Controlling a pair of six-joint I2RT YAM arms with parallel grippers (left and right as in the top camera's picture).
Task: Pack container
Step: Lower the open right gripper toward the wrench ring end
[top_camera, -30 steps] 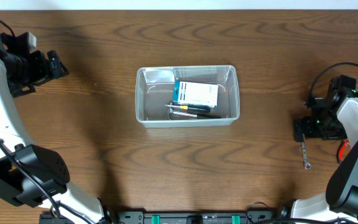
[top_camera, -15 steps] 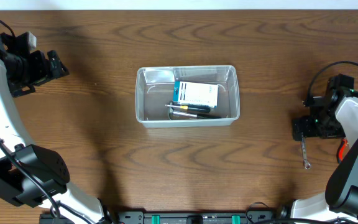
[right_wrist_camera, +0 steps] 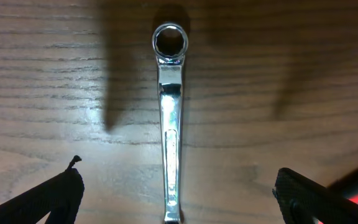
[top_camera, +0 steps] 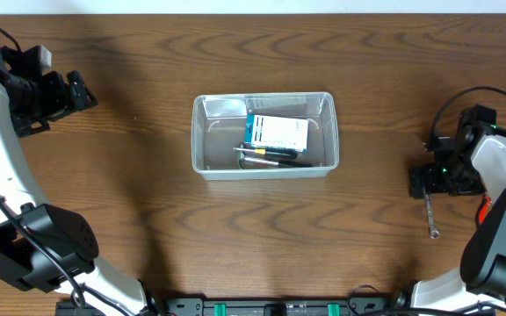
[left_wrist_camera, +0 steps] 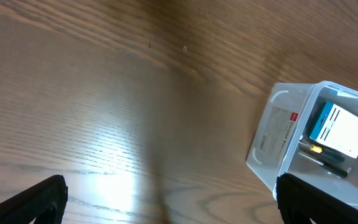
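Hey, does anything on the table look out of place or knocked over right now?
A red-and-black tool lies outside the tub at the right, and a metal wrench lies flat on the table at the right, outside the tub, under the open right hand. Nothing looks spilled or broken.

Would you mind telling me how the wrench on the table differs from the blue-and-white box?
The wrench is slim, shiny metal; the blue-and-white box is a broad printed rectangle. The wrench lies on the bare table at the right, below the open right pincer; the box lies inside the container at the centre, beside slim tools. Neither is gripped.
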